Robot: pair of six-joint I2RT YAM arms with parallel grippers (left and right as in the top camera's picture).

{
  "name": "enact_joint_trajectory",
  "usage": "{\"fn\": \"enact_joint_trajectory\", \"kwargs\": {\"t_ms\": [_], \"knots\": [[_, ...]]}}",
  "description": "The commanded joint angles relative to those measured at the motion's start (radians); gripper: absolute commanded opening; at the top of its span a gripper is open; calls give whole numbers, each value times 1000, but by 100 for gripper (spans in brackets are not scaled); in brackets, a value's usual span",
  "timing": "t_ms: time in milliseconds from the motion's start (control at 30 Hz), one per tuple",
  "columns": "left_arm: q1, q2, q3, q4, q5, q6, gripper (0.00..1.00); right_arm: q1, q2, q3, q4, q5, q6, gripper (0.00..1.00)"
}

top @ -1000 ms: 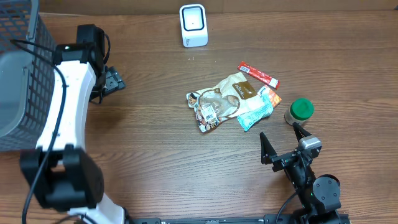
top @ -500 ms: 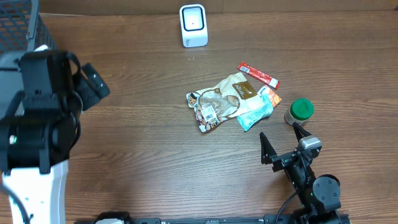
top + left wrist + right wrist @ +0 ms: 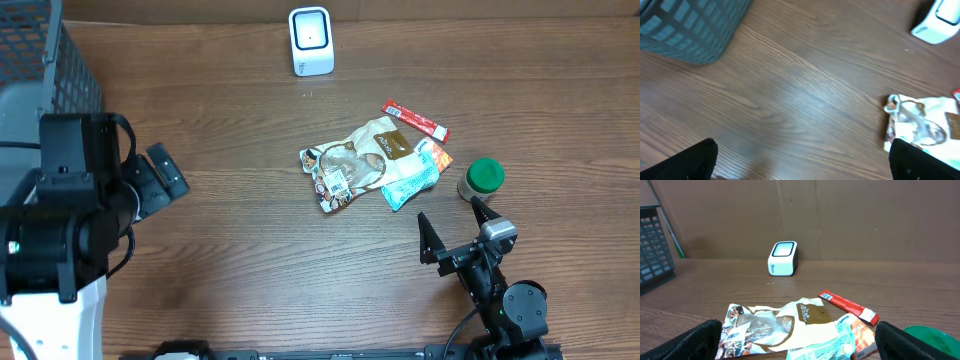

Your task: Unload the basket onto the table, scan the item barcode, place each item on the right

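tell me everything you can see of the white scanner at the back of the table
The scanner is a white box with rounded corners, plastic by its look, with a dark-rimmed window on its top face. It stands upright on the wooden table near the far edge, apart from the snack packets. Only the table touches it.

- No word, brand or number can be read in any view.
- The beige pouch (image 3: pixel 352 162) carries a white barcode patch (image 3: pixel 335 183) near one end, its digits too small to make out. It also has a brown label (image 3: pixel 809 313) with pale script that is illegible.
- The red stick pack (image 3: pixel 847 306) shows small white print, blurred.
- The teal packet (image 3: pixel 410 178) bears printing too fine to read.
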Motion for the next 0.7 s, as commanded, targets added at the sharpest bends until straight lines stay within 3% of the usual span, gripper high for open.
{"fn": "enact_joint_trajectory", "kwargs": {"t_ms": [0, 200, 333, 667], "knots": [[1, -59, -2, -8, 52, 1, 100, -3, -12, -11, 2, -1, 4, 100], [1, -135, -43, -7, 52, 0, 100, -3, -12, -11, 2, -1, 4, 100], [-13, -214, -168, 47, 52, 0, 100, -3, -12, -11, 2, -1, 4, 100], [-93, -512, -563, 536, 65, 1, 100, -3, -12, -11, 2, -1, 4, 100]]}}
